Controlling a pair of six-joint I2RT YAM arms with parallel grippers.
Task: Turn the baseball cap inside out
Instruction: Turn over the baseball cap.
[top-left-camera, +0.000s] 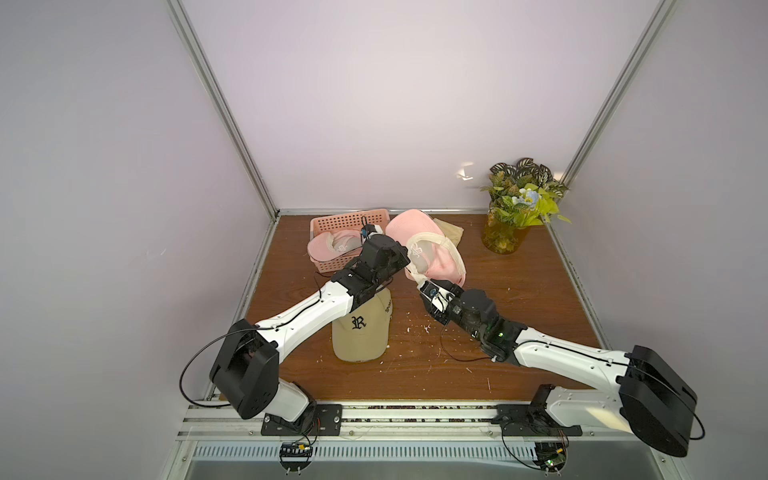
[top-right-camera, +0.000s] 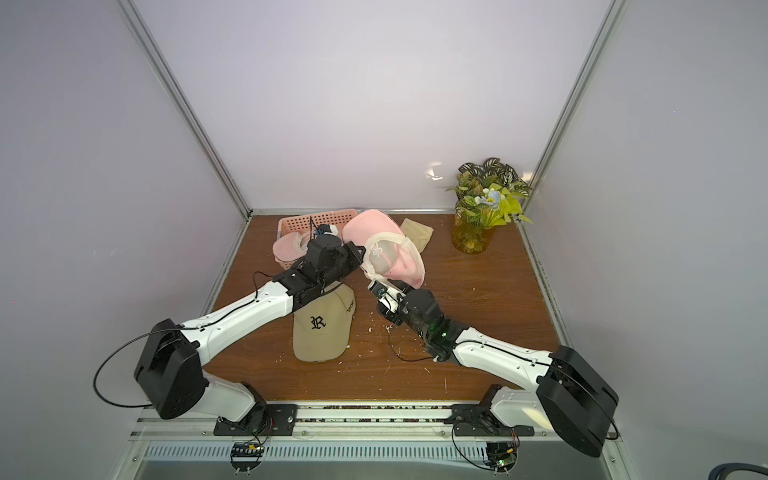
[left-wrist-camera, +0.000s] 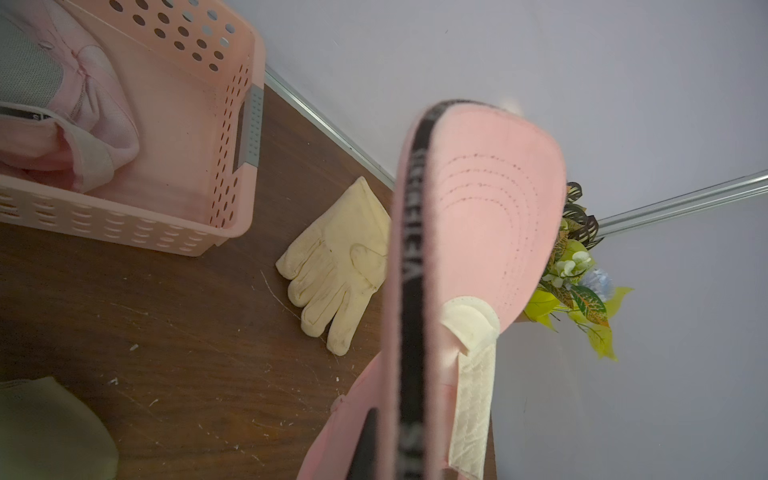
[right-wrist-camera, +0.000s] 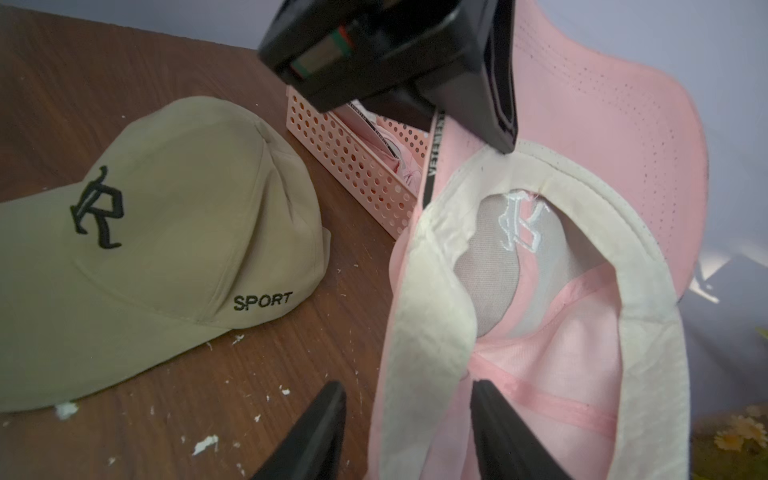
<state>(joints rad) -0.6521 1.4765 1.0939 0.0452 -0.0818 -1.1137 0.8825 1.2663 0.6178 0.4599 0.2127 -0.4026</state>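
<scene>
Three caps: pink cap (top-left-camera: 413, 230) raised above the bench (top-left-camera: 557, 318), second pink cap (top-left-camera: 328, 247) in the one basket (top-left-camera: 349, 217) far left, beige cap (top-left-camera: 359, 336) nearer. Left jaws pinch the raised cap's rim; right jaws, parted, straddle its sweatband. One glove (left-wrist-camera: 340, 257), fingers seen only in the left wrist view.

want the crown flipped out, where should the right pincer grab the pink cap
Grip the cream sweatband at the crown's open rim, coming from the near side. The pink cap hangs brim-up from the left pincer with its opening facing the open right pincer, exposing that band.
</scene>
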